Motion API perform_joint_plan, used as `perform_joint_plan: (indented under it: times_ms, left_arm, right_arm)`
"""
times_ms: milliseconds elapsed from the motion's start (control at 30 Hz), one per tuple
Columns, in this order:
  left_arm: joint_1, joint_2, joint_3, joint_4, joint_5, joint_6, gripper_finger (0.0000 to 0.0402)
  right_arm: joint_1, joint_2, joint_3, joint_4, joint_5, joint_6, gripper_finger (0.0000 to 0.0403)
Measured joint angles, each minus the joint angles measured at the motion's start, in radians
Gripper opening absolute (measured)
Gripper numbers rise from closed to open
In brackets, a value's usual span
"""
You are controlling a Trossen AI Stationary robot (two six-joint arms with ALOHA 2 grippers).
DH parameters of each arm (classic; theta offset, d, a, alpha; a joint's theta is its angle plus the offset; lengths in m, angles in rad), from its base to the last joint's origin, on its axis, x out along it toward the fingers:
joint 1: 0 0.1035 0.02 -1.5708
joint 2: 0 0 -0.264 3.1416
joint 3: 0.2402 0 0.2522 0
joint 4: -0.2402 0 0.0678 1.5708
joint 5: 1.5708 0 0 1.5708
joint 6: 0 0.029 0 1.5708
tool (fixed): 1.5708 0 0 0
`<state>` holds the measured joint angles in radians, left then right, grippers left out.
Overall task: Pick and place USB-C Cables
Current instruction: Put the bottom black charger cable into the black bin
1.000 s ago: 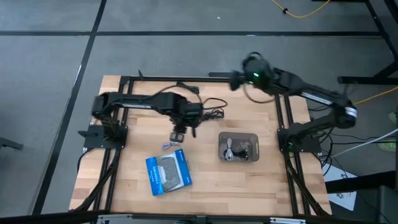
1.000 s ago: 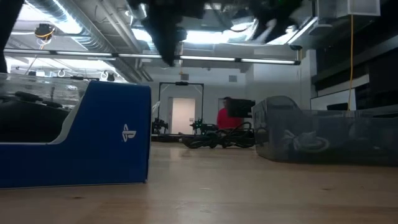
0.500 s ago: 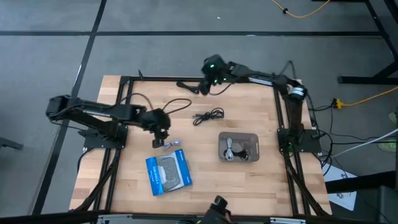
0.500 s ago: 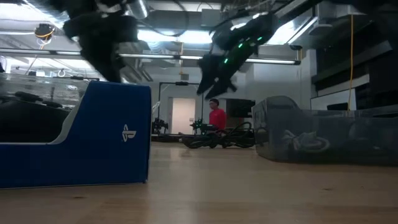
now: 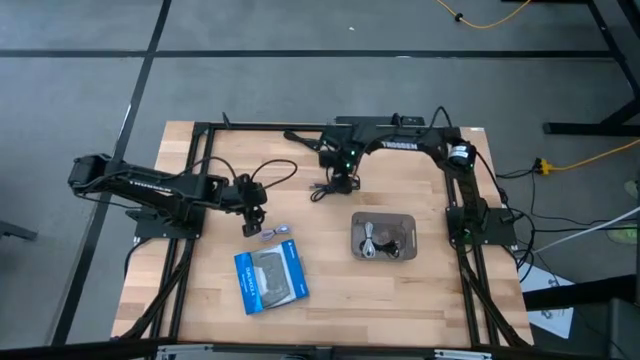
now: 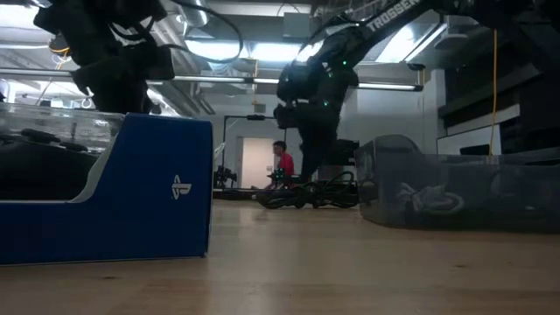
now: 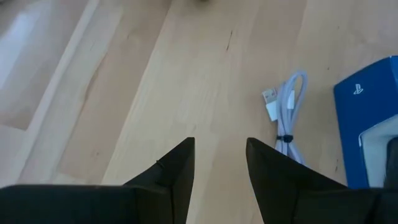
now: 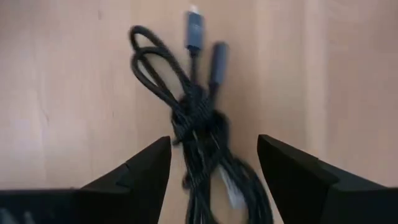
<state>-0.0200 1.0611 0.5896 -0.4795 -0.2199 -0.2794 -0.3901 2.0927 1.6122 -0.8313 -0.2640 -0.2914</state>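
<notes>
A black USB-C cable (image 5: 335,187) lies bundled on the wood near the table's middle, also in the low view (image 6: 306,194). My right gripper (image 8: 213,163) is open right above it, one finger on each side of the bundle (image 8: 199,124); I see no touch. A silvery-grey cable (image 5: 275,233) lies flat beside the blue package (image 5: 270,277). My left gripper (image 7: 221,158) is open and hovers just left of that cable (image 7: 287,115), over bare wood. More coiled cables lie in the grey bin (image 5: 383,237).
The blue package (image 6: 105,188) stands close to the near edge, left of middle. The translucent grey bin (image 6: 455,188) sits right of middle. A black frame (image 5: 300,125) runs around the table. A person in red (image 6: 284,164) is far off in the room.
My right gripper has swung from over the far edge, right of middle, left to the table's middle, then toward the near edge and down over the black cable. My left gripper has drawn back from the table's middle toward the left, stopping beside the silvery cable. No cable has moved.
</notes>
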Motion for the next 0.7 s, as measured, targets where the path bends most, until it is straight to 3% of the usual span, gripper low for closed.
perform_joint_plan:
  times_ms: [67, 200, 300, 500, 600, 700]
  left_arm:
    - [0.000, 0.000, 0.000, 0.003, 0.000, 0.000, 0.0138]
    - [0.000, 0.000, 0.000, 0.003, 0.001, -0.001, 0.0138]
    - [0.000, 0.000, 0.000, 0.003, 0.002, -0.002, 0.0138]
    - [0.000, 0.000, 0.000, 0.003, 0.001, -0.002, 0.0138]
    - [0.000, 0.000, 0.000, 0.003, 0.001, -0.002, 0.0138]
    - [0.000, 0.000, 0.000, 0.006, 0.000, -0.002, 0.0138]
  right_arm:
    - [0.025, 0.001, -0.028, 0.052, 0.013, -0.029, 0.0243]
    - [0.064, 0.001, -0.084, 0.127, 0.146, -0.047, 0.0243]
    - [0.071, 0.001, -0.120, 0.135, 0.166, -0.049, 0.0243]
    - [0.077, -0.007, -0.206, 0.194, 0.272, 0.093, 0.0238]
    - [0.077, -0.008, -0.215, 0.192, 0.308, 0.158, 0.0190]
    - [0.080, 0.000, -0.175, 0.160, 0.338, 0.182, 0.0085]
